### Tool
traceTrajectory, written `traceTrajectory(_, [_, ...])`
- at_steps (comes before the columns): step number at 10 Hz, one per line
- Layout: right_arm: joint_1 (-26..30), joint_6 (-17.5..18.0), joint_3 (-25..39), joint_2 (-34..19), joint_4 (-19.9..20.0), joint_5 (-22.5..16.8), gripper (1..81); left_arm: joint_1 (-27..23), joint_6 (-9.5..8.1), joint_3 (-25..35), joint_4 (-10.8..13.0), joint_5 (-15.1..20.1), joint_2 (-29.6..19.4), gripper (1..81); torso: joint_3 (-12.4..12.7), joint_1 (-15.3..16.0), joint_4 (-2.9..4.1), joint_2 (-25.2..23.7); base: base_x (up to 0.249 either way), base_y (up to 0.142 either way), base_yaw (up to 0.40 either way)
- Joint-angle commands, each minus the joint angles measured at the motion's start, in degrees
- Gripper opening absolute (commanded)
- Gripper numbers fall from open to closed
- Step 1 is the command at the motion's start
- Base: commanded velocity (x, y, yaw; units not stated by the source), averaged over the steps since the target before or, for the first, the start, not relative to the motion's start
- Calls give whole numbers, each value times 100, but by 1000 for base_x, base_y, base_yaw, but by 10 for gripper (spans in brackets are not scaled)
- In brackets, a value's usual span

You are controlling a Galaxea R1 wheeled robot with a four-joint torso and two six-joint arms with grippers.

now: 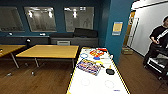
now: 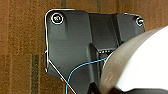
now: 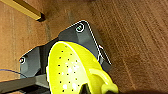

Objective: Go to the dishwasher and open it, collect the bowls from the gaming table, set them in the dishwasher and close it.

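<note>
Quick count of what you've got in front of you in the head view: one long white table [image 1: 100, 83] with a yellow edge running away from you, and two wooden tables [image 1: 50, 51] off to its left on the wood floor [image 1: 37, 77]. On the white table sit one colourful flat box [image 1: 88, 66], one small black object [image 1: 110, 71] just beside it, and a cluster of red, blue and yellow bits [image 1: 98, 53] at the far end, too blurry to count. One person [image 1: 157, 45] stands at the right edge.

Bowls: your left wrist view has one white bowl [image 2: 142, 65] up close, and your right wrist view has one yellow-green perforated bowl [image 3: 72, 70] up close, both over the wood floor. Honestly can't tell how the fingers sit on either gripper, or whether they're actually clamping those bowls.
</note>
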Motion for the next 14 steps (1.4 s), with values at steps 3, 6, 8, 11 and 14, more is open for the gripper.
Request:
traceTrajectory(3, [184, 29, -353, -212, -104, -199, 10, -193, 51, -564, 225, 169, 297, 10, 0, -2, 0, -2, -108, 0, 0])
traceTrajectory(6, [289, 29, -547, -203, -113, -470, 10, -193, 51, -564, 269, 169, 342, 10, 2, -5, 0, -4, -108, 0, 0])
traceTrajectory(8, [473, 21, -565, -107, -218, -899, 10, -158, 50, -564, 287, 169, 359, 10, 0, -5, 0, -4, -108, 0, 0])
traceTrajectory(11, [702, 21, -530, 51, -342, -1305, 10, -131, 51, -572, 287, 178, 360, 10, 0, -5, 0, -4, -108, 0, 0])
traceTrajectory(14, [702, 21, -416, 140, -438, -1526, 10, -131, 51, -590, 278, 178, 385, 10, 0, -5, 0, -4, -108, 0, 0])
